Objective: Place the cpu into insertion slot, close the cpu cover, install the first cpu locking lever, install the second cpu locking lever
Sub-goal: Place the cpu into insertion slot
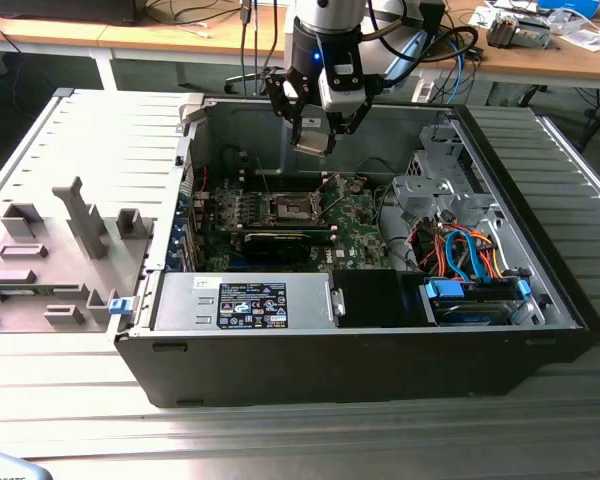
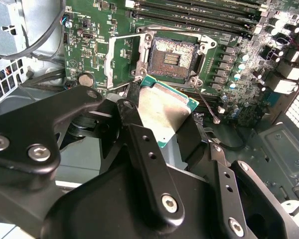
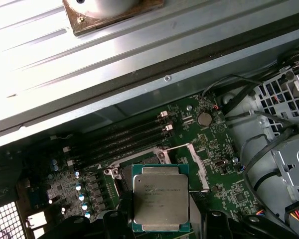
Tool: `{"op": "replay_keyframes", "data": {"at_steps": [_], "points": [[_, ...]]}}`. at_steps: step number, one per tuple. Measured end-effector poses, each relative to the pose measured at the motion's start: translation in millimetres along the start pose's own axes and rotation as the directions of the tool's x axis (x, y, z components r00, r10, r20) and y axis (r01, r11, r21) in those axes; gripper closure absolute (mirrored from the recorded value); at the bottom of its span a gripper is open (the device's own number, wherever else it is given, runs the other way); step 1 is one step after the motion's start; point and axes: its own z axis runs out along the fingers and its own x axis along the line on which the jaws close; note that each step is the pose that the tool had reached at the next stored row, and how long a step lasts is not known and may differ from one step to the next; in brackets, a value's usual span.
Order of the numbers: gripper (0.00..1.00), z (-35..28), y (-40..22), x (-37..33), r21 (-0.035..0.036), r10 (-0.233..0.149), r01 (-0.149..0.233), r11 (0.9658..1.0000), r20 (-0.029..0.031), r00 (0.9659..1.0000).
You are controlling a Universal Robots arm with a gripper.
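My gripper (image 1: 313, 138) hangs above the open computer case and is shut on the cpu (image 2: 162, 112), a flat square chip with a dull silver face and green edge. In the first wrist view the cpu (image 3: 159, 196) sits between the black fingers (image 3: 215, 225) and hides part of the socket. The insertion slot (image 2: 173, 54) lies below on the green board, dark-centred with a silvery rim, and nothing is in it. It shows in the exterior view too, as the insertion slot (image 1: 288, 208). The cpu cover (image 2: 120, 57) stands swung open beside the socket.
Long black memory slots (image 3: 124, 139) run beside the socket. A metal drive cage (image 1: 435, 185) and orange and blue cables (image 1: 460, 255) fill the case at the exterior view's right. The power supply (image 1: 242, 300) lies along the front wall. A grey plate with raised holders lies flat at the exterior view's left.
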Motion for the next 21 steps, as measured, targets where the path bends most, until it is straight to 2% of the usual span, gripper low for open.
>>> {"op": "replay_keyframes", "data": {"at_steps": [21], "points": [[0.46,0.1,0.0,0.1,0.0027,0.003,-0.003,1.0,0.0012,1.0]]}}
